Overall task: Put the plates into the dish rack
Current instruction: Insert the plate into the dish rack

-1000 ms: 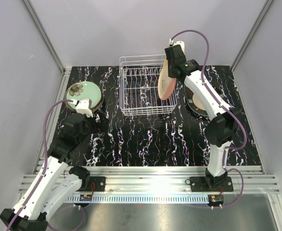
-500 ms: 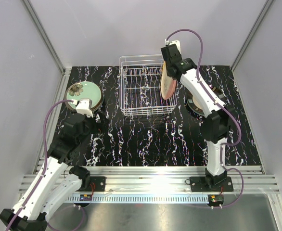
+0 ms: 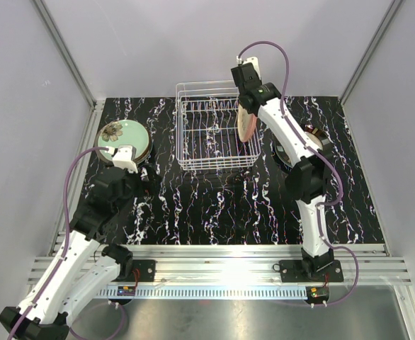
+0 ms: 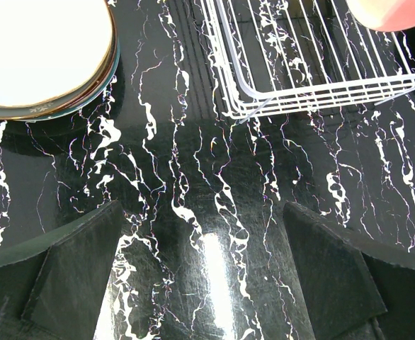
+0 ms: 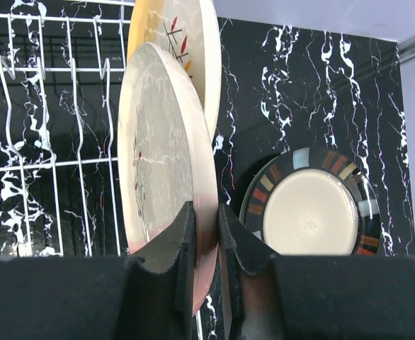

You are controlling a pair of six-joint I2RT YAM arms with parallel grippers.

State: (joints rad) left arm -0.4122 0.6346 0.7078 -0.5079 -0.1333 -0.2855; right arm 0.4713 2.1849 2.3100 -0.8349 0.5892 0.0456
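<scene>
Currently the right claw (image 5: 205,210) pinches the rim of a cream plate (image 5: 158,156), holding it on edge over the right end of the rack (image 4: 321,95). Just behind it stands a second plate (image 5: 186,39) with red and dark marks, seemingly slotted. We cannot tell whether the two touch. The left claw (image 4: 202,212) hangs wide open and empty over the table (image 3: 214,205), near the green stack (image 3: 122,138).

Risks, as we judge them:
- Glazed ceramic is held by a narrow two-finger pinch at the rim, so the plate may pivot or slip if it catches a prong.
- The gap to the second plate looks thin. A tilt on lowering could knock glaze on glaze and chip or topple it.
- Missing the slot would leave the plate leaning on thin wire, and the light rack could slide on the glossy table.

Textures:
- Plates: smooth, shiny, shallow discs.
- Rack: thin white wire, an open grid with upright prongs.
- Table: black, veined white, reflective.

A dark-rimmed stack (image 5: 310,212) lies flat to the right of the rack.
</scene>
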